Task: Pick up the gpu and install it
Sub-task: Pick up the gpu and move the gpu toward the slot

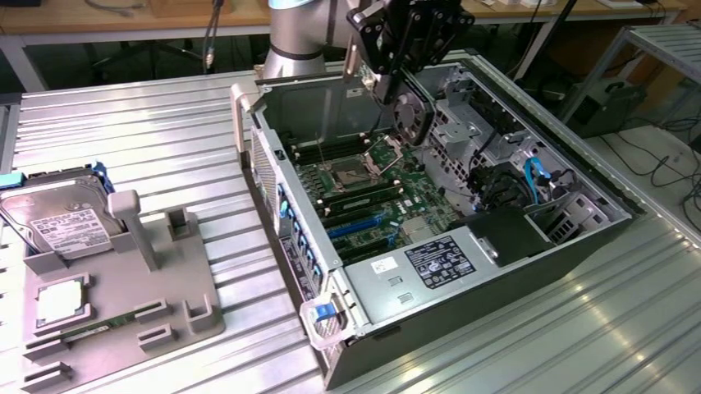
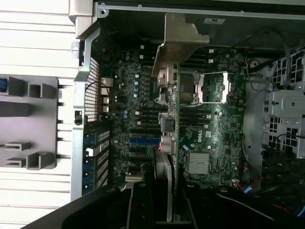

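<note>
- The gripper [image 1: 392,82] hangs over the open computer case [image 1: 592,238] with its fingers clenched on the gpu [image 1: 411,119], which is up in the air and clear of the board [image 1: 373,189] below the fingertips
- The exterior view shows the gpu's broad face with its round black fan just under the fingers; it also takes in the table [image 1: 143,123] and, well away from the fingers toward the exterior view's left, a grey holder [image 1: 164,279] with a hard drive [image 1: 61,217] resting at its far end
- The wrist view shows the gpu [image 2: 169,138] edge-on as a thin strip, so the fan is hidden there, while the silver bracket [image 2: 178,38] at its end shows plainly
- In the wrist view the gripper [image 2: 164,202] pinches one end of the strip, and the board's blue slot [image 2: 143,140] and processor socket [image 2: 209,88] lie beneath on either side of it
- The gpu stands on its edge; its long axis runs straight out from the fingers to the bracket end, which points at a side wall of the case, and it crosses the line of the blue slot
</note>
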`<state>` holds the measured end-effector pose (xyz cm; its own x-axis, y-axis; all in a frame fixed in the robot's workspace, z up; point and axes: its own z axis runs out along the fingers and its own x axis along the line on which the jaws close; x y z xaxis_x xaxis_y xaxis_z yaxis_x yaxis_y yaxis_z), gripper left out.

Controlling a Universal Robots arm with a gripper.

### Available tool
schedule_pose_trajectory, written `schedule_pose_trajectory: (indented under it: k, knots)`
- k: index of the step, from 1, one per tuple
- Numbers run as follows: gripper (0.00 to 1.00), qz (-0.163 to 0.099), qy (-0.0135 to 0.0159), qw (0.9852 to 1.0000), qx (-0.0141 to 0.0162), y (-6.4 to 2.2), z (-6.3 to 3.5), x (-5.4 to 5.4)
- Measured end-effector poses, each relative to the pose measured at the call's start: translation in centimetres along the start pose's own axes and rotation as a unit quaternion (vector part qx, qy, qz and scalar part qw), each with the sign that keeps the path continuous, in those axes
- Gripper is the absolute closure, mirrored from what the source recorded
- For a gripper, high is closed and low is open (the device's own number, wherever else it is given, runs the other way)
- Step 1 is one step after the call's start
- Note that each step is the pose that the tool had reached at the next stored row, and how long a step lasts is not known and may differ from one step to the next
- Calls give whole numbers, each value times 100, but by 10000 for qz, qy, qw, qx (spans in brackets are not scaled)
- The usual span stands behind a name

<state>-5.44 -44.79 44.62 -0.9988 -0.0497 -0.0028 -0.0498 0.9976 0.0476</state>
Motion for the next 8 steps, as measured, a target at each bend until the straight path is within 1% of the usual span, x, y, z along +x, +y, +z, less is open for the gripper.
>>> schedule_pose_trajectory:
  k: [8]
  knots:
    - [73,0,0,10000,0,-4,0,-78]
